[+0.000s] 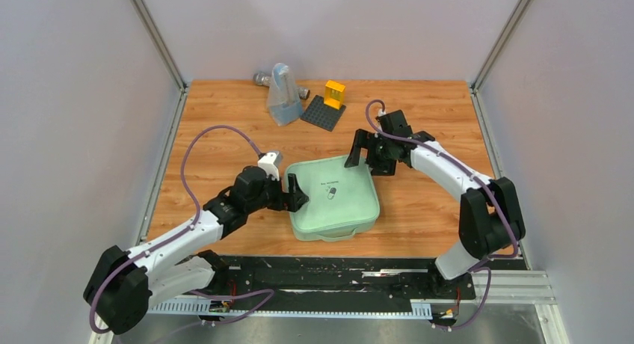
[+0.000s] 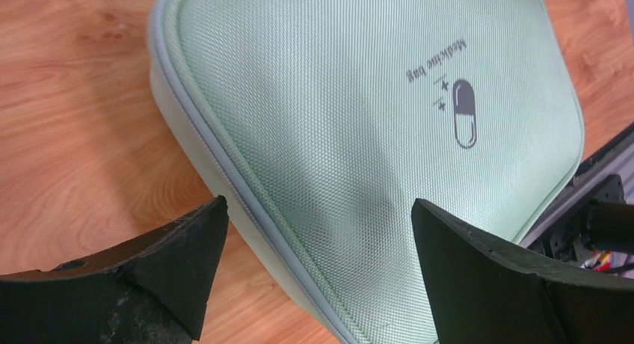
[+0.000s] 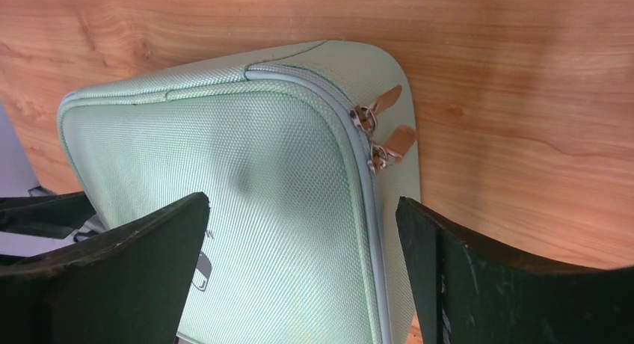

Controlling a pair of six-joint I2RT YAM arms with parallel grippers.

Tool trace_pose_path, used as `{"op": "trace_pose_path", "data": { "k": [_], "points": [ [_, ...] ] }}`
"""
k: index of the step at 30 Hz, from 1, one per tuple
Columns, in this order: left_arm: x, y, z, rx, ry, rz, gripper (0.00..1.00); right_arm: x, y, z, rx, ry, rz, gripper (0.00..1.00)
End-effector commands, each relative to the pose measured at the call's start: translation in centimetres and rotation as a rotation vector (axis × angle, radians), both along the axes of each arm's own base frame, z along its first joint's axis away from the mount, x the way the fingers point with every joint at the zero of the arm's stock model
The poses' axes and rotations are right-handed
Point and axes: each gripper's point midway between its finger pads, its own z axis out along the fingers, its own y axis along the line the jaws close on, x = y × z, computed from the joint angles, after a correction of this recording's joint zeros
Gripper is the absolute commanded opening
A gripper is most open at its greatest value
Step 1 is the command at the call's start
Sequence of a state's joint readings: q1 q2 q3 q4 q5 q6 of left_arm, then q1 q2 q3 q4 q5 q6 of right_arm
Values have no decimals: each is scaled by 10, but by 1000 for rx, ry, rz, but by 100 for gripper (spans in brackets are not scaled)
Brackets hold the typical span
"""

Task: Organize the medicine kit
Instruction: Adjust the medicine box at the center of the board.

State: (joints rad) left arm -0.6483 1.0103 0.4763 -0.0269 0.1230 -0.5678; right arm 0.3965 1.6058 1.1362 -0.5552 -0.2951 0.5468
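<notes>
Writing: "Medicine bag" in small dark letters on the medicine kit [image 2: 336, 157], beside small plus signs and a half-dark, half-pale pill logo [image 2: 464, 114]; it reads upside down from the left wrist.
Kit material: pale mint-green woven fabric with a fine grid texture, a rounded square shape and a piped seam round the lid.
Zip: two metal sliders with tan tabs [image 3: 389, 99] sit close together at one corner.
Kit place: flat on the table [image 1: 224, 134] between the two arms, near the front edge.
Left gripper [image 2: 318, 209]: black fingers spread wide over the kit's left edge, holding nothing.
Right gripper [image 3: 300, 203]: fingers equally wide over the far right corner, holding nothing.
Table: orange-brown wood grain.
Far edge: translucent bluish pouch [image 1: 282, 97], dark studded baseplate [image 1: 323, 112], yellow block [image 1: 334, 93] on the baseplate.
</notes>
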Motion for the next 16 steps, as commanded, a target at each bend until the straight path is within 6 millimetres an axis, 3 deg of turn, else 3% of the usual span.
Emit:
{"op": "trace_pose_path", "data": {
  "k": [1,5,9,16],
  "points": [
    [18,17,35,8,-47,163,100,14,-30,57,-76,-236,-136,100],
    [31,52,46,54,-66,393,100,7,-84,74,-197,-365,-333,100],
    [32,79,53,84,-58,545,100,-12,-127,80,-265,-450,-499,100],
    [28,93,55,109,-46,606,100,-36,-148,80,-239,-533,-577,100]
  ]
}}
